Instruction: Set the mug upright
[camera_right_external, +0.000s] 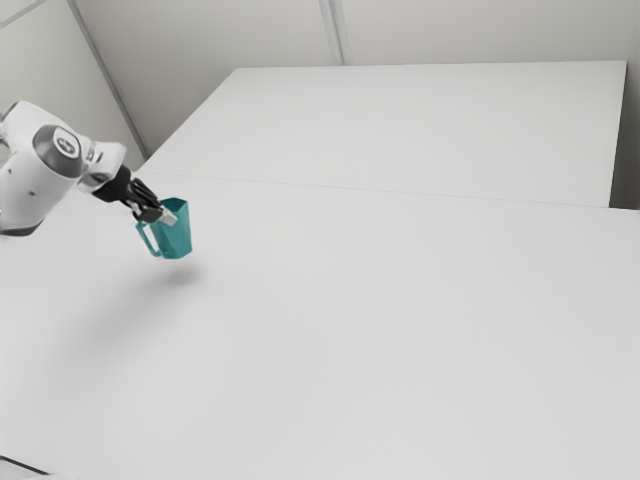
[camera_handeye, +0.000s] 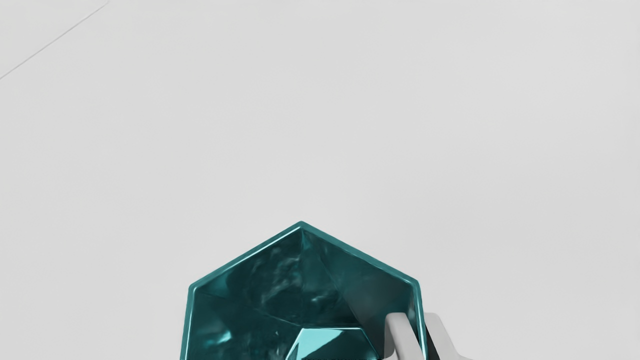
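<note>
Spreading across most of the exterior view, the white worktop (camera_right_external: 380, 330) meets a second white surface (camera_right_external: 430, 125) along a thin straight line (camera_right_external: 350, 188). Pale walls (camera_right_external: 480, 30) rise behind them. The white and grey arm (camera_right_external: 32, 185) reaches in from the exterior view's left, over the part of the worktop nearest that side. A soft shadow (camera_right_external: 182, 276) lies on the worktop below the mug, trailing off toward the exterior view's lower left.

The teal mug (camera_right_external: 177, 240) is near the corner where the worktop's far edge meets its edge at the exterior view's left. It is close to upright, opening upward, its base just above the worktop, with a small gap between base and shadow. Its rim is angular, with straight sides meeting at corners, and its walls are faceted inside and out. The black gripper (camera_right_external: 166, 214) is clamped on the mug's wall at the rim: in the wrist view one pale finger (camera_handeye: 398, 330) is inside the mug and the other (camera_handeye: 441, 331) outside. The handle (camera_right_external: 144, 238) points toward the exterior view's left, beneath the gripper.
</note>
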